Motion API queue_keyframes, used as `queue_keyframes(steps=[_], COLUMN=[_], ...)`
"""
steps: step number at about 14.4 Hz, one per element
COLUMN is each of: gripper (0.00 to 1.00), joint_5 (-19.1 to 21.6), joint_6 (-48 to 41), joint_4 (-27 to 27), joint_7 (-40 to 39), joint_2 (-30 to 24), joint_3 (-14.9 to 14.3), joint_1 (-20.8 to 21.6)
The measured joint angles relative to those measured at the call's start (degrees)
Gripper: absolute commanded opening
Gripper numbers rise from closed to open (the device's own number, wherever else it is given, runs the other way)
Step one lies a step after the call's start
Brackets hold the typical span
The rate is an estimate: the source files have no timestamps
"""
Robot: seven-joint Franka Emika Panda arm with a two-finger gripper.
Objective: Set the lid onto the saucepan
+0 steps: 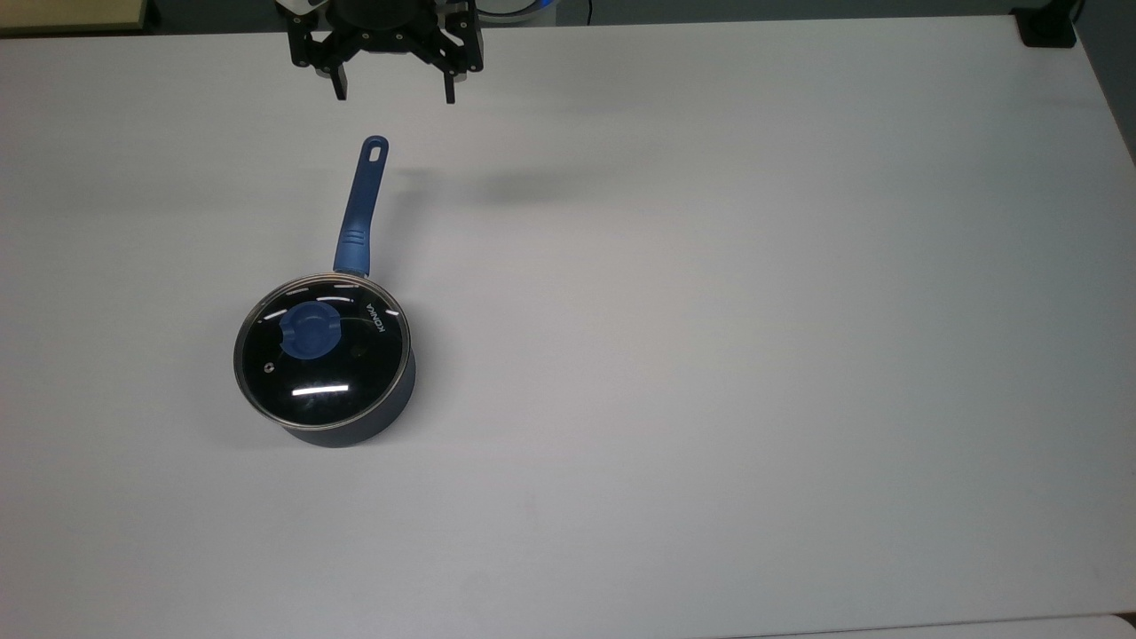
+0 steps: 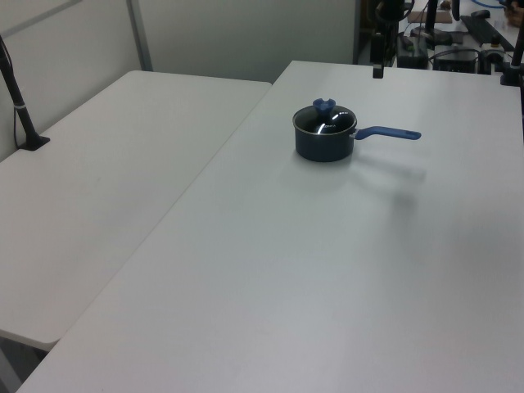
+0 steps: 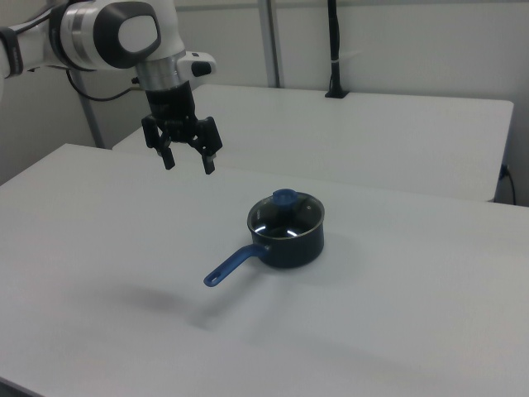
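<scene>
The glass lid (image 1: 324, 353) (image 2: 326, 120) (image 3: 286, 214) with its blue knob lies flat on top of the dark saucepan (image 1: 355, 430) (image 2: 322, 147) (image 3: 291, 248). The pan's long blue handle (image 1: 362, 204) (image 2: 391, 133) (image 3: 235, 264) points toward the top view's upper edge. My gripper (image 1: 394, 91) (image 2: 377, 70) (image 3: 188, 160) hangs open and empty, high above the table beyond the handle's end, well apart from the pan.
The pan stands on a wide white table (image 1: 710, 355). A second white table (image 2: 98, 180) adjoins it on the left view's left. A black clamp (image 1: 1045, 27) sits at the top view's upper right corner. Equipment stands behind the table in the left view.
</scene>
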Motion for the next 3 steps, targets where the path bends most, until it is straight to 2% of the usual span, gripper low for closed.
queue_keyframes(steps=[3], gripper=[1.0], joint_5=[-1.9], joint_6=[0.0], joint_4=[-0.5], joint_7=[0.1], joint_2=[0.0], joint_3=[0.0], joint_1=[0.0])
